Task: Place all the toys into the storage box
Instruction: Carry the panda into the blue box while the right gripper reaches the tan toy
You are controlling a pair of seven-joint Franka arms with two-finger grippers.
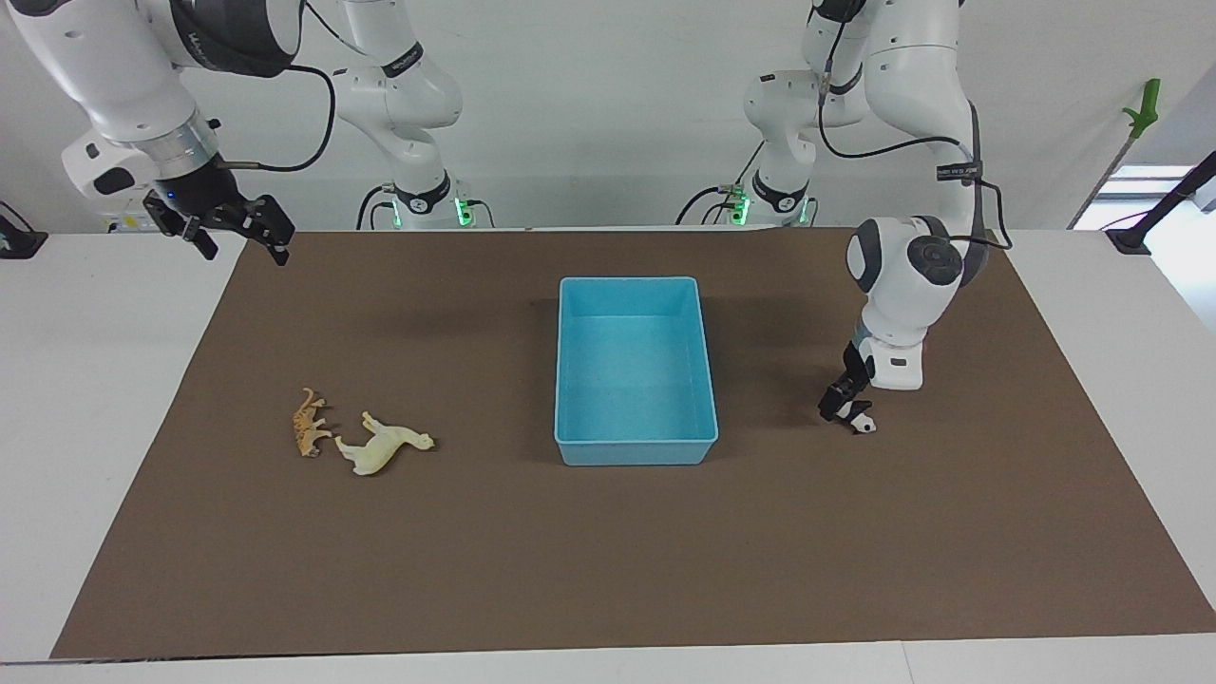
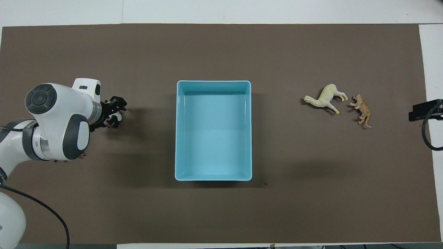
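The light blue storage box (image 1: 632, 282) (image 2: 213, 82) stands in the middle of the mat with nothing in it. The black-and-white panda (image 1: 862, 422) lies toward the left arm's end. My left gripper (image 1: 841, 407) (image 2: 116, 112) is down at it, open, with a finger on either side; from overhead the gripper hides most of the panda. The orange tiger (image 1: 306, 423) (image 2: 362, 110) and the cream long-necked animal (image 1: 380, 445) (image 2: 327, 97) lie side by side toward the right arm's end. My right gripper (image 1: 245, 249) waits open, raised over the middle of that end's mat edge.
A brown mat (image 1: 608, 551) covers most of the white table (image 1: 95, 380). The left arm's wrist and forearm (image 2: 55, 121) hang low over the mat beside the panda. Bare mat lies between the box and each group of toys.
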